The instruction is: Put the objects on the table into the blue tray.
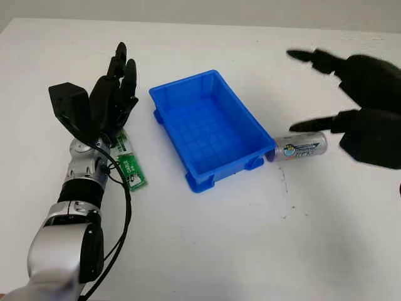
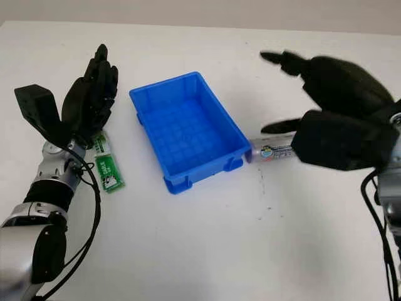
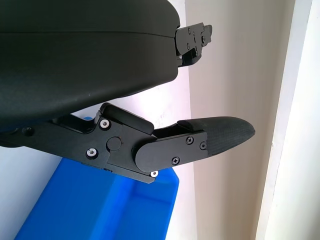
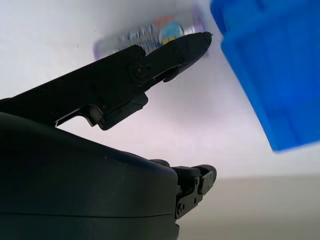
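Sitting at a slant in the middle of the smooth white table [image 1: 207,251] is the blue rectangular plastic tray [image 1: 207,128], a moulded bin with raised walls, a gridded floor and small lugs at its corners; nothing lies inside it. Just beside its near right corner, touching or almost touching the wall, lies a silver cylindrical can with a printed blue and white label [image 1: 301,146], on its side, its long axis pointing right and slightly far. On the tray's left, a little apart from it, a flat green and white rectangular packet [image 1: 130,164] lies on the table, its far end hidden under the left hand.

The black left hand [image 1: 109,100] stands over the far end of the packet, palm toward the tray, open and holding nothing; whether it touches the packet cannot be told. Its silver jointed forearm [image 1: 75,207] with a loose black cable runs to the near left edge.

The black, glossy-shelled right hand [image 2: 332,113] hovers on the right, above and around the can's right end, open, with nothing gripped. One finger [image 2: 282,125] reaches low, just at the can's far side, and another points left higher up, farther back. In the right wrist view a finger [image 4: 165,55] lies across the can, with the tray's corner close by.
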